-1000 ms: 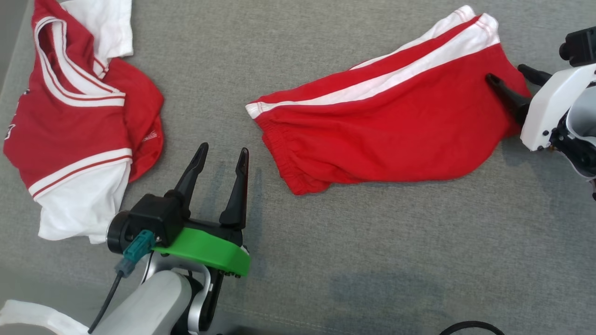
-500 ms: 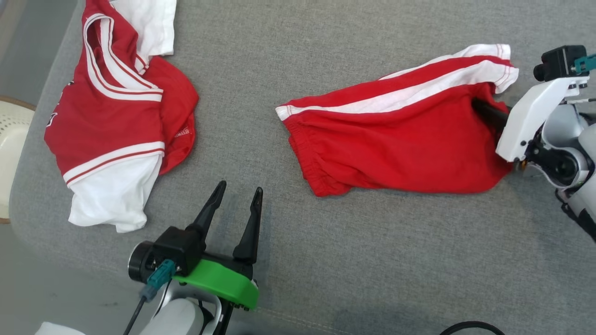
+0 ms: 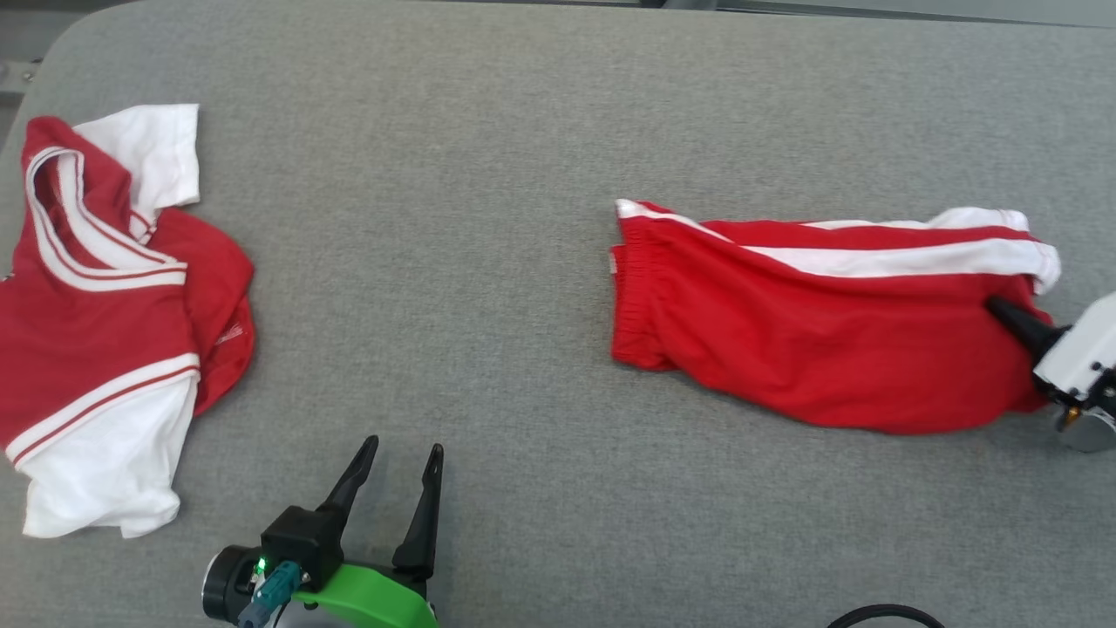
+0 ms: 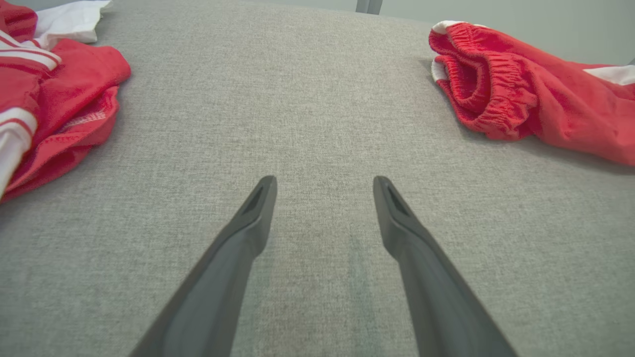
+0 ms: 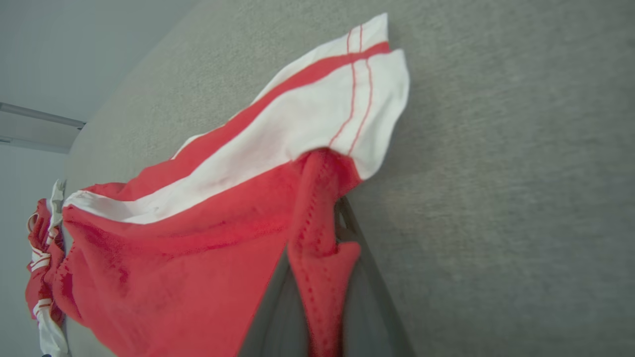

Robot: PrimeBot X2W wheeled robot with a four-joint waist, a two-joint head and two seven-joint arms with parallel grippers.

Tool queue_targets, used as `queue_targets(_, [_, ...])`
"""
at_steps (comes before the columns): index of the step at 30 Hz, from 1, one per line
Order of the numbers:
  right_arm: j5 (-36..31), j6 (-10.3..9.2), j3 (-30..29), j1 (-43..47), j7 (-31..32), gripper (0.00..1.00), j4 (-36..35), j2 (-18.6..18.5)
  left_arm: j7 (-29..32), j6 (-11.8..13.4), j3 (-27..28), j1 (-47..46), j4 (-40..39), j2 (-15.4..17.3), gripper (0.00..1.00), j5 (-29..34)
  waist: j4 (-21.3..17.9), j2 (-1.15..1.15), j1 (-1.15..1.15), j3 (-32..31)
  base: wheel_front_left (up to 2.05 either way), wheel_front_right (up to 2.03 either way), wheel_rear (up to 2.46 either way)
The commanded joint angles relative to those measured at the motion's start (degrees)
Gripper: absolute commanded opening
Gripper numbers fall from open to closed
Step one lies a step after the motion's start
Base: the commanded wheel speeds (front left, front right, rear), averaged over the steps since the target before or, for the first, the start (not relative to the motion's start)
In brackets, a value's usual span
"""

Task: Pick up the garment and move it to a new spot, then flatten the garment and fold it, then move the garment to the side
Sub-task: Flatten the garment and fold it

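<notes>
Fingers (image 4: 248, 233) of the left gripper (image 3: 404, 445) are spread wide w/ nothing between them, low over the grey fabric surface (image 3: 523, 174). Far left, a red-and-white jersey (image 3: 105, 323) is lying crumpled, well apart from the work. Right of centre the task's garment, red shorts (image 3: 811, 340) w/ a white side stripe, is laid lengthwise: elastic waistband (image 3: 629, 296) toward the middle, leg hem (image 3: 1037, 262) at far right. At that end the right gripper (image 3: 998, 307) is closed tight on a fold of red cloth just beside the white hem. In the right wrist view the fabric is seen pinched between its two fingers.

Step judged: pick-up & move to a new spot; flattening and folding not yet done. Only a thin fold appears to be caught, so a slow, steady lift is advised, w/ the pull kept along the shorts' length so the cloth is not slipped out. Enough height should be gained for the waistband to be cleared, else it is likely to be dragged & bunched. Open surface approx. between both grippers is suggested as the drop spot, so the waistband can be reached by the left gripper.
</notes>
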Motion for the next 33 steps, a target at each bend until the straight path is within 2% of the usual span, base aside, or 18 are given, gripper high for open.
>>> queue_targets(1, [-0.20, -0.02, -0.58, 1.60, -0.84, 0.00, 1.45, -1.14, -0.17, -0.29, 0.45, 1.36, 0.02, 0.15, 1.00, 0.70, -4.38, 0.00, 0.00, -2.68, 0.00, 0.00, 0.00])
queue_targets(4, [-1.67, 0.00, -3.18, 2.18, -4.17, 0.00, 6.23, -3.97, -0.17, -0.90, 1.22, 2.34, -0.09, -0.22, 1.00, 1.38, -5.04, 0.00, 0.00, -2.20, 0.00, 0.00, 0.00])
queue_targets(7, [-2.56, 0.00, -4.14, 1.03, -6.15, 0.00, 6.02, -4.99, -0.17, -1.40, 1.47, 3.16, -0.10, -0.47, 1.00, 1.90, -5.20, 0.00, 0.00, -1.88, 0.00, 0.00, 0.00])
queue_targets(10, [-4.46, 0.00, -4.71, -0.59, -8.51, 0.00, 1.22, -5.66, -0.17, -2.30, 2.16, 4.00, -0.22, -0.94, 1.00, 2.85, -5.51, 0.00, 0.00, -1.64, 0.00, 0.00, 0.00])
queue_targets(13, [-7.44, 0.00, -2.89, -1.46, -8.33, 0.00, -5.72, -4.52, -0.17, -3.06, 2.98, 5.33, -0.22, -1.76, 1.00, 3.87, -5.99, 0.00, 0.00, -1.87, 0.00, 0.00, 0.00])
queue_targets(16, [-10.77, 0.00, -0.37, -2.17, -6.69, 0.00, -11.75, -1.07, -0.17, -3.76, 3.68, 6.04, 0.28, -2.85, 1.00, 4.71, -6.01, 0.00, 0.00, -2.46, 0.00, 0.00, 0.00])
queue_targets(19, [-14.00, 0.00, 1.45, -2.02, -5.19, 0.00, -14.03, 4.61, -0.17, -4.73, 4.23, 5.83, 0.91, -3.84, 1.00, 5.49, -5.40, 0.00, 0.00, -2.94, 0.00, 0.00, 0.00])
queue_targets(27, [-24.98, 0.00, 0.03, -4.29, -5.91, 0.00, -5.31, 20.51, -0.17, -6.78, 5.91, 4.19, 2.15, -5.57, 1.00, 7.67, -3.37, 0.00, 0.00, -3.35, 0.00, 0.00, 0.00])
queue_targets(32, [-30.98, 0.00, -1.78, -5.21, -5.44, 0.00, -1.60, 24.96, -0.17, -7.33, 7.56, 4.23, 2.80, -6.50, 1.00, 8.49, -2.62, 0.00, 0.00, -3.28, 0.00, 0.00, 0.00])
queue_targets(33, [-31.81, 0.00, -2.19, -5.03, -5.32, 0.25, -1.39, 25.58, -0.17, -7.48, 7.86, 4.35, 2.89, -6.74, 1.00, 8.55, -2.58, 0.00, 0.00, -3.31, 0.00, 0.00, 0.00])
